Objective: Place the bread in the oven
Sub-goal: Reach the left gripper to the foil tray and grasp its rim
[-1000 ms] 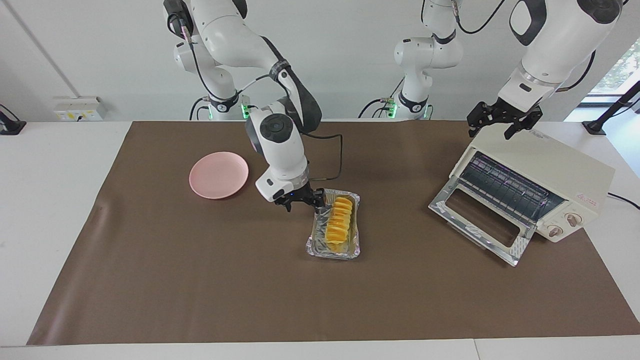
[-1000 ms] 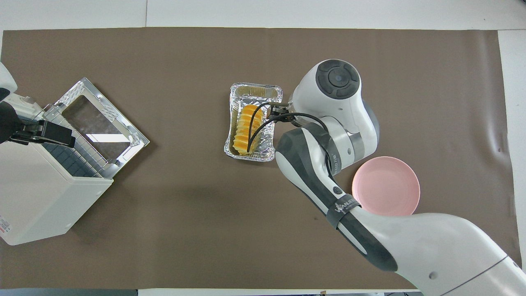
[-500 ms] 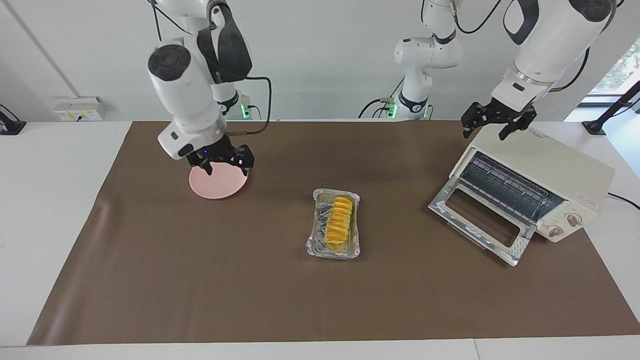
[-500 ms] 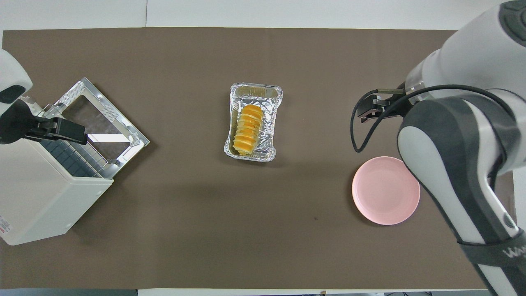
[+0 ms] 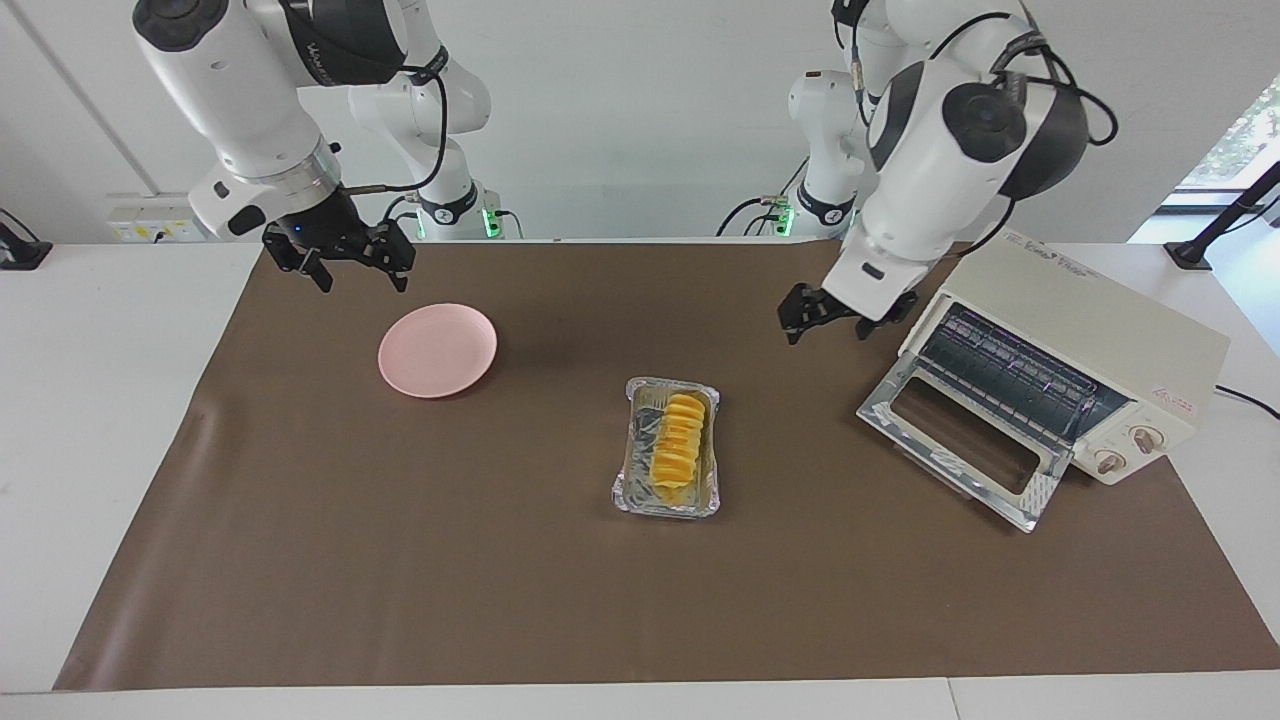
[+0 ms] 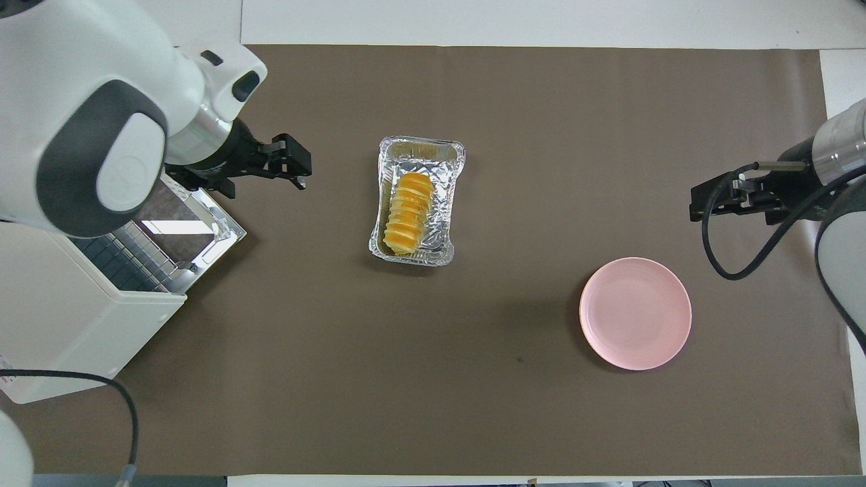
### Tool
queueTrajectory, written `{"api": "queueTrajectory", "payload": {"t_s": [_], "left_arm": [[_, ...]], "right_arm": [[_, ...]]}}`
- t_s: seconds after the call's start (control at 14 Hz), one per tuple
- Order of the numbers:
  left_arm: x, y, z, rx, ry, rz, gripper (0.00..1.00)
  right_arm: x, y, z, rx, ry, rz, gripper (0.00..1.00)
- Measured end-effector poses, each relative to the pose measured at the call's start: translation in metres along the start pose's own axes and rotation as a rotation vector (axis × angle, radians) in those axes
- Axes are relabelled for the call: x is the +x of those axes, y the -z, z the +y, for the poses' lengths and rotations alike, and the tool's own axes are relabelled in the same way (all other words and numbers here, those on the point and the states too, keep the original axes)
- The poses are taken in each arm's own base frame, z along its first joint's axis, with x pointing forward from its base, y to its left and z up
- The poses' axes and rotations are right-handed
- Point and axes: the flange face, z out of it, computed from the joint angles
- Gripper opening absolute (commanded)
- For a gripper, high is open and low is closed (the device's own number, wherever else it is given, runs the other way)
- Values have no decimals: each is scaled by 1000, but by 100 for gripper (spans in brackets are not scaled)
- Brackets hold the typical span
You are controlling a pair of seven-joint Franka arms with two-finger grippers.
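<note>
Brown bench mat: bread (image 5: 678, 448) in foil tray (image 5: 630, 490), long axis twelve-to-six in the facing view, toward seven o'clock of the nearer left pincer (image 5: 836, 315), fingers apart, empty; the right pincer (image 5: 340, 256) waits, likewise apart.

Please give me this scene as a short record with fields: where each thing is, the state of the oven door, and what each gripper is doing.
bread: lies in the foil tray, mid-table
oven: at the left arm's end of the table, door down, rack visible
plate: bare, toward the right arm's end, nearer to the robots than the tray
left gripper: open, holds nothing, in the air between the oven and the tray
right gripper: open, holds nothing, raised near the plate
task: not done, bread not in oven
</note>
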Motion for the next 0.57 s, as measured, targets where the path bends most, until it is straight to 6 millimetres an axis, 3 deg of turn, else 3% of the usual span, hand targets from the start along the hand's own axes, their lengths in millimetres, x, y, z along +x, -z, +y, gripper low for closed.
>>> {"api": "queueTrajectory", "payload": {"t_s": [0.14, 0.36, 0.5, 0.57], "left_arm": [[-1, -23, 57, -7, 24, 25, 100], [-12, -64, 124, -34, 33, 73, 100], [-17, -111, 155, 4, 28, 70, 100], [-19, -156, 182, 19, 47, 88, 100]], "right_arm": [[2, -3, 8, 1, -15, -2, 100], [4, 2, 19, 2, -33, 20, 100], [5, 9, 32, -35, -44, 37, 100], [5, 13, 37, -58, -43, 47, 100]]}}
